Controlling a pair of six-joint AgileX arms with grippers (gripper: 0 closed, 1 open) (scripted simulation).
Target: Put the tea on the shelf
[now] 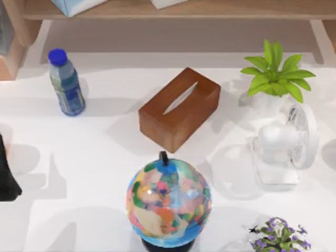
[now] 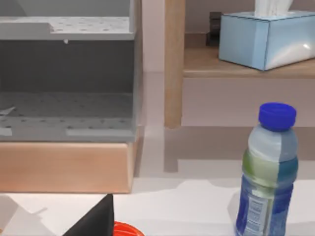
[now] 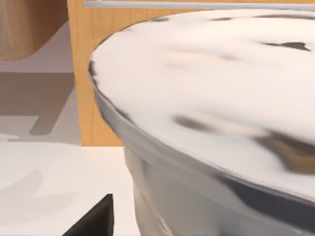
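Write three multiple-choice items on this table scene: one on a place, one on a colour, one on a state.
1. Where does the tea bottle stand?
A. top view's left of the brown tissue box
B. on the shelf
C. beside the fan

2. What colour is the bottle's cap?
A. red
B. blue
C. white

3. How is the bottle posed?
A. lying down
B. held by a gripper
C. upright, untouched

Answers: 1 A, it stands on the table left of the box. 2 B, both views show a blue cap. 3 C, it stands cap up with nothing gripping it.
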